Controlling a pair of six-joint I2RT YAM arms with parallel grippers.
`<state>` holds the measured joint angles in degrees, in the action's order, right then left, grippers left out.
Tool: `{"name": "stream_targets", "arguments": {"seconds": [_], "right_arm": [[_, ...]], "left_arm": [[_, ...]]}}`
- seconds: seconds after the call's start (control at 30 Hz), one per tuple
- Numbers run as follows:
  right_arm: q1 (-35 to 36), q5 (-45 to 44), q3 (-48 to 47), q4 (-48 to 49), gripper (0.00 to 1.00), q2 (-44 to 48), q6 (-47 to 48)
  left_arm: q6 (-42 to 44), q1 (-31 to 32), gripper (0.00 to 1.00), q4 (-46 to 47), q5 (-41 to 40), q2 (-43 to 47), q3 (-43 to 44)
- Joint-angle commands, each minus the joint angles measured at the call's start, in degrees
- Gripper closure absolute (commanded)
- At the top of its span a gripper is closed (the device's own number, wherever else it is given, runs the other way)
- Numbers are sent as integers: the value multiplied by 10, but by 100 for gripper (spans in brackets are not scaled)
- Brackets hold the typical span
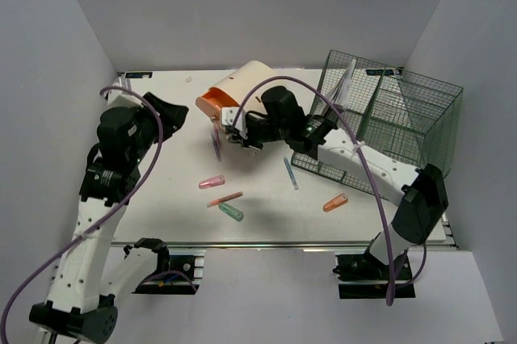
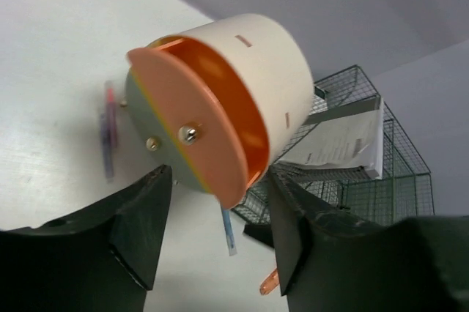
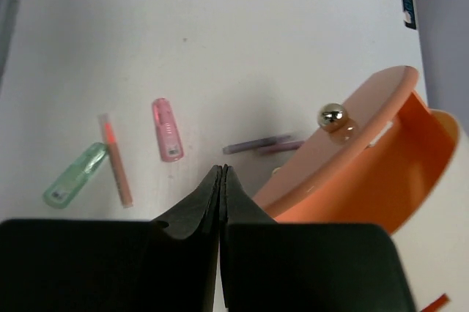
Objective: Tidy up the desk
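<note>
The white desk [image 1: 161, 190] holds scattered stationery: a purple pen [image 1: 216, 144], a pink marker [image 1: 212, 182], an orange-red pen [image 1: 224, 199], a green marker [image 1: 231, 212], a blue pen [image 1: 290, 173] and an orange marker [image 1: 335, 203]. A cream cylinder container with an orange rim [image 1: 234, 90] lies on its side at the back. Its hinged orange lid [image 3: 352, 129] hangs open. My right gripper [image 1: 234, 130] is shut and empty, its tips [image 3: 222, 173] just beside the lid. My left gripper [image 1: 174, 114] is open and empty, facing the container's mouth [image 2: 190, 129] without touching it.
A dark green wire-mesh basket [image 1: 388, 118] stands at the back right with paper [image 2: 344, 140] in it. The silver rail [image 1: 266, 243] runs along the near edge. Grey walls enclose the desk on three sides.
</note>
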<state>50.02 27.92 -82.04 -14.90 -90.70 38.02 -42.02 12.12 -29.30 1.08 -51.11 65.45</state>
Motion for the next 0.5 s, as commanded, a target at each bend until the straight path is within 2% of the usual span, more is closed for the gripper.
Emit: {"name": "stream_targets", "arguments": {"seconds": [0.0,0.23,0.47], "right_arm": [[18,-91,-60,18,100,-27,8],[46,-200,-88,29,100,-67,4],[63,-304,-109,38,100,-105,-10]], "left_arm": [[-23,-2,34,-88,-59,33,-30],[-50,-2,29,-117,-78,106,-77],[-65,-2,24,-120,-70,123,-103]]}}
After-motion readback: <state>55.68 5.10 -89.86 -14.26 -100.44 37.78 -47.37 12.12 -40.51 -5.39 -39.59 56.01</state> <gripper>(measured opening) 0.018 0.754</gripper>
